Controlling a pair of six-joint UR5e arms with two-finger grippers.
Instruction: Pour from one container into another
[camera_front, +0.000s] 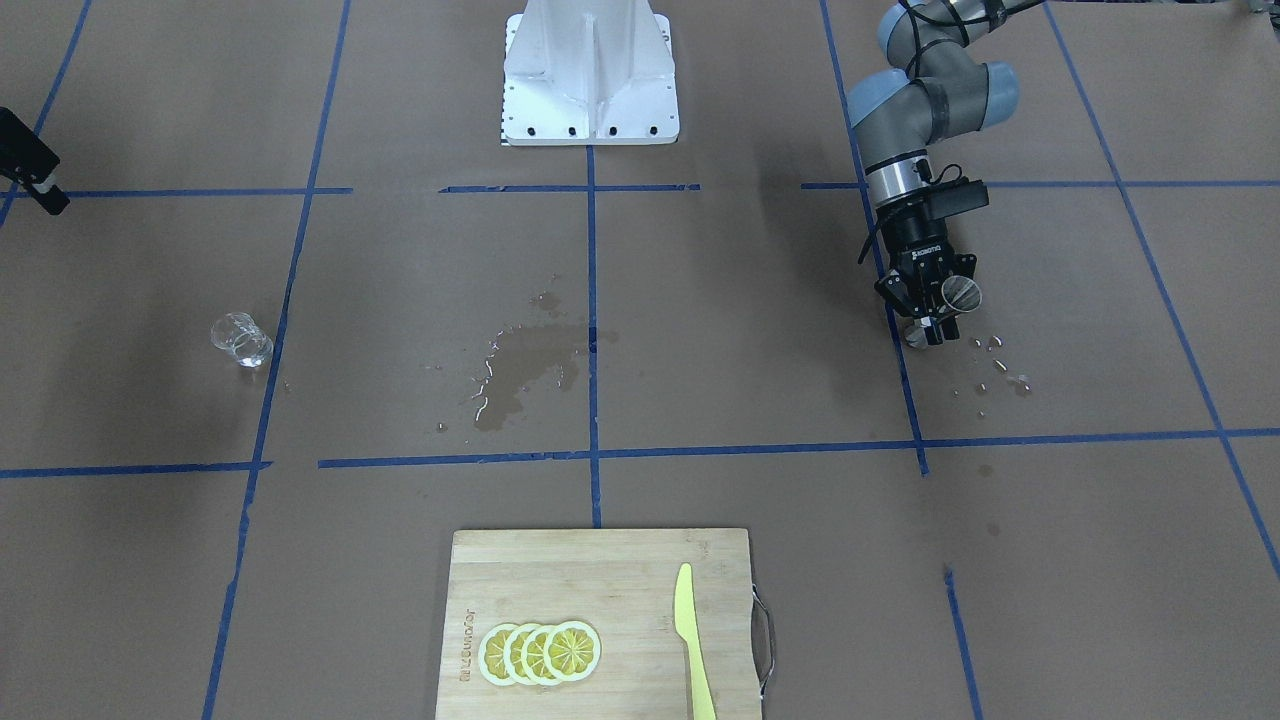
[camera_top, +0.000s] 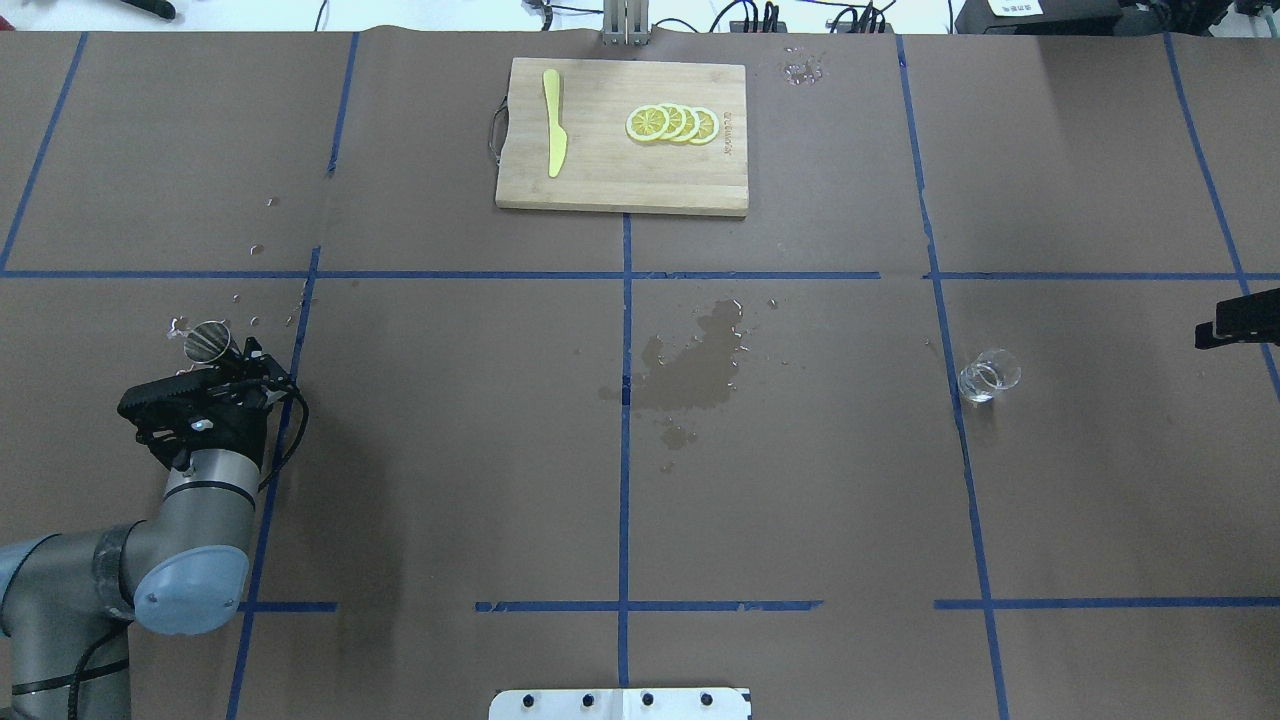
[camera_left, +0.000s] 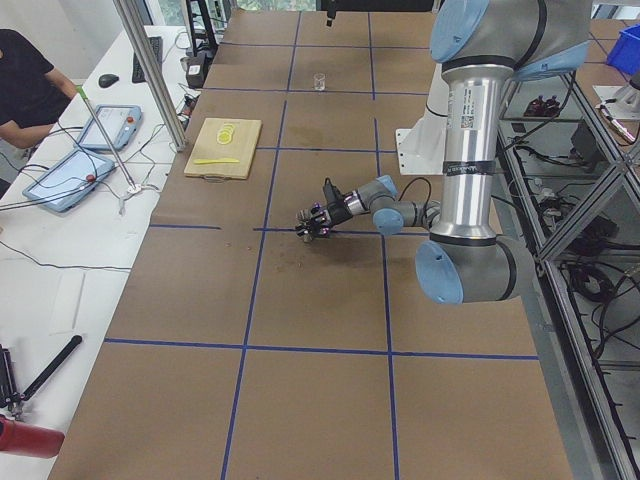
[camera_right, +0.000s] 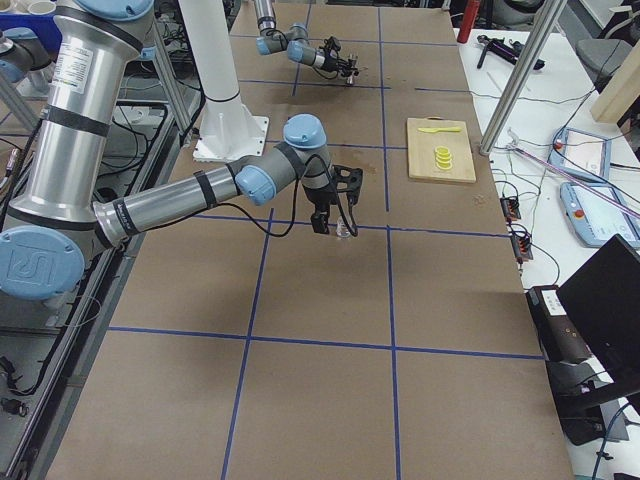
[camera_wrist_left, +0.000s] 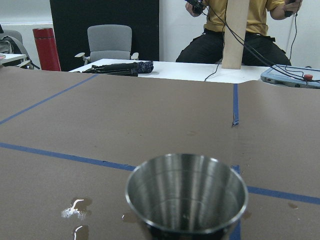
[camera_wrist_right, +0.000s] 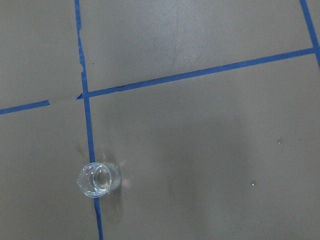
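Note:
A small steel cup (camera_front: 962, 293) is about upright, its mouth up, just above the table. My left gripper (camera_front: 932, 320) is shut on it. The left wrist view shows the cup (camera_wrist_left: 186, 192) close up, with bare metal inside and only a few drops. A small clear glass beaker (camera_front: 241, 338) stands upright on the other side of the table, by a blue tape line. The right wrist view looks down on the beaker (camera_wrist_right: 98, 180) from well above. My right gripper (camera_right: 324, 220) hangs off to the side of the beaker, apart from it; its fingers are not visible clearly.
A water puddle (camera_front: 520, 375) darkens the paper mid-table, and droplets (camera_front: 1000, 365) lie beside the steel cup. A wooden cutting board (camera_front: 600, 565) at the operators' edge carries lemon slices (camera_front: 540, 652) and a yellow knife (camera_front: 692, 640). The robot's white base (camera_front: 590, 70) stands opposite.

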